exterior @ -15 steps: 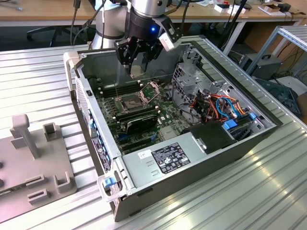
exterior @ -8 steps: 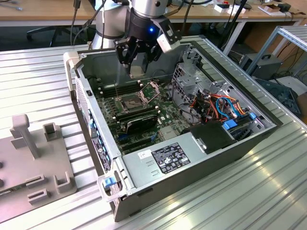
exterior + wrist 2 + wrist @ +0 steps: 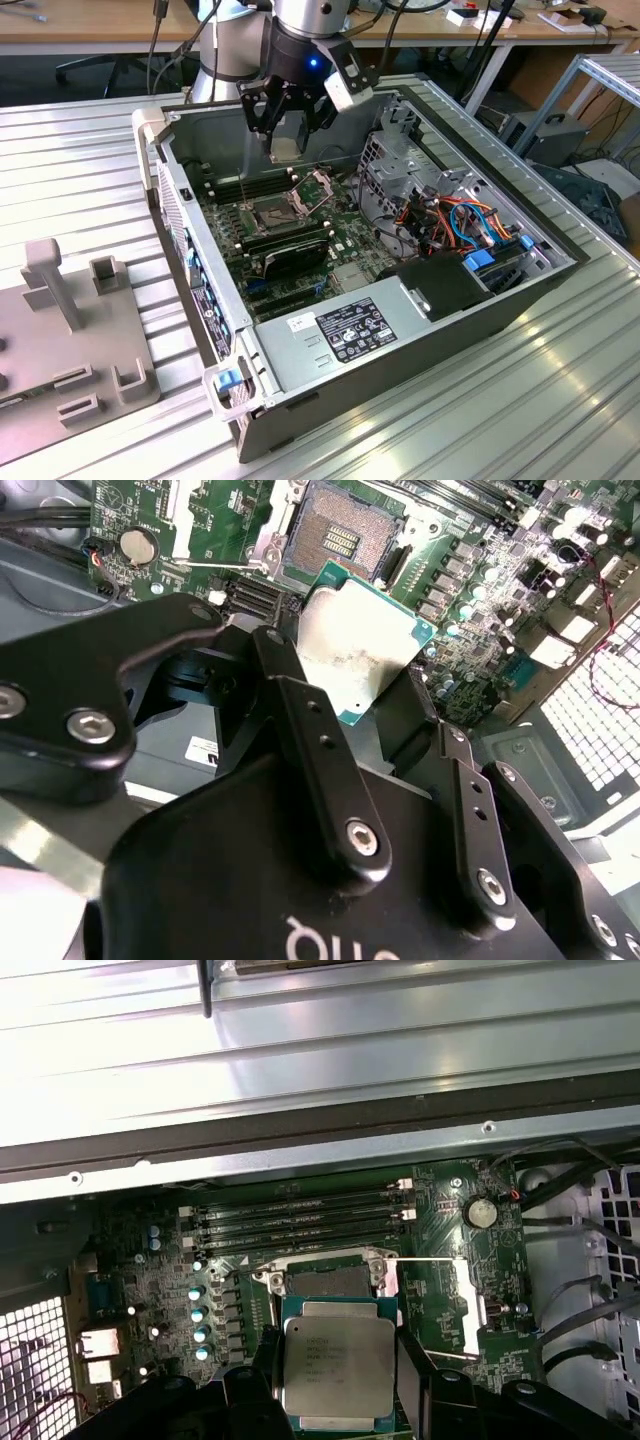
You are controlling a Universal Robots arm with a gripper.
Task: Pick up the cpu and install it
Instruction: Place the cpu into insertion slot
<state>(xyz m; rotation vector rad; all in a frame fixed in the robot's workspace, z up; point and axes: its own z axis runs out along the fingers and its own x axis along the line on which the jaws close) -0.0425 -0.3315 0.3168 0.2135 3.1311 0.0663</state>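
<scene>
**Q:** What does your end effector have hold of?

**A:** My end effector [image 3: 287, 138] is closed part-way on the cpu [image 3: 337, 1365]. One finger is on each of two opposite edges, and the metal lid faces my wrist.

**Q:** Where is the seat from there?

**A:** The socket [image 3: 330, 1282] lies below my fingertips and a little off to one side. It is on the motherboard [image 3: 150, 1290], in the open computer case [image 3: 230, 330] on the bench [image 3: 80, 150]. Its retention frame [image 3: 465, 1295] is swung up, so the seat is bare. The cpu hangs clear above it, edges roughly square with the socket's. I judge that sideways offset to be what matters.
</scene>
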